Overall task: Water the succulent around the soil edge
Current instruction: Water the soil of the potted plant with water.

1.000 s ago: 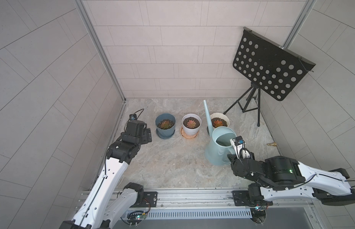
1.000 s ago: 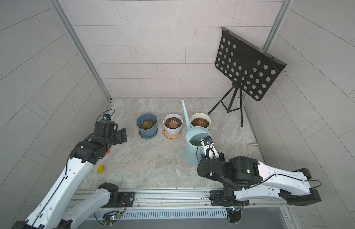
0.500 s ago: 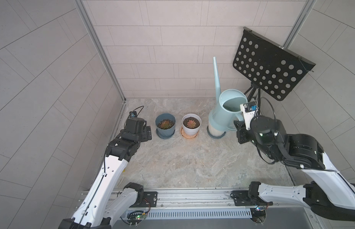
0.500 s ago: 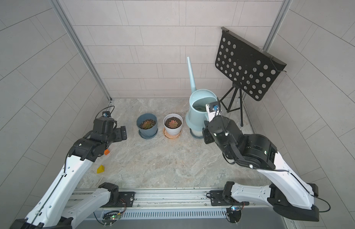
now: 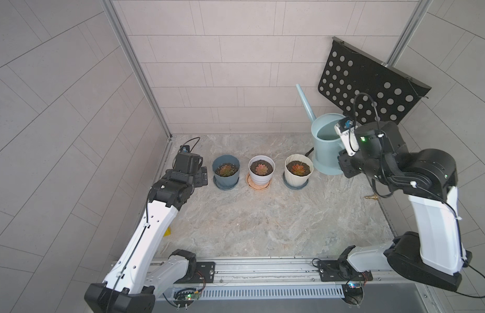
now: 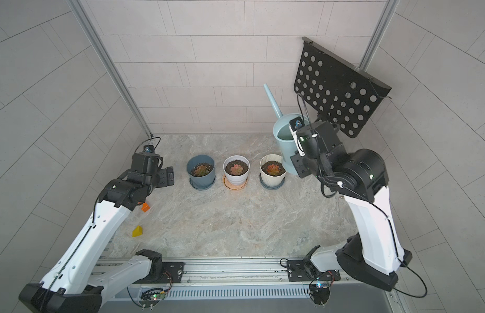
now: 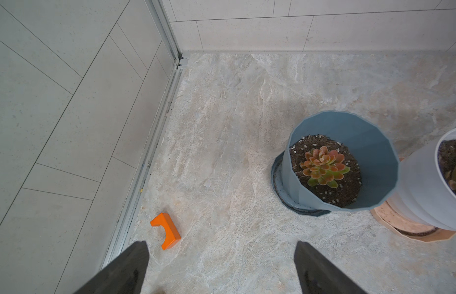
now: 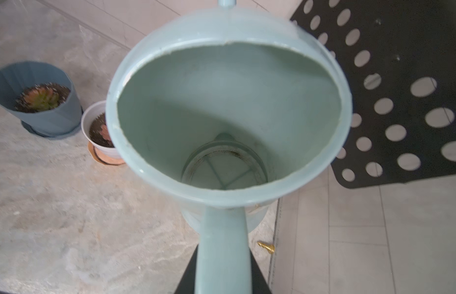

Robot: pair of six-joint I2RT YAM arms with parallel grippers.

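The right gripper (image 8: 223, 280), jaws clamped on the handle, has swung the pale blue plastic watering can (image 5: 326, 146) off the near surface. The can now stands upright at far right, just beside the cream ribbed pot (image 5: 298, 177) and its red succulent (image 5: 298, 168). The spout is raised, so pouring is likely next. The left gripper (image 7: 222, 267) has its jaws wide and empty, near the blue pot (image 5: 226, 178). Around them are the marbled stone surface (image 5: 263, 222), grey tiled walls (image 5: 236, 67) and a black perforated stand (image 5: 371, 89) behind.

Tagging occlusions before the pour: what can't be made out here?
- Right gripper: its grip is cut off by the right wrist view's edge, and the arm hides it in both top views.
- Cream pot: behind the watering can in the right wrist view.
- Water level in the can: unclear in every view.
- Brass piece: too small to identify.
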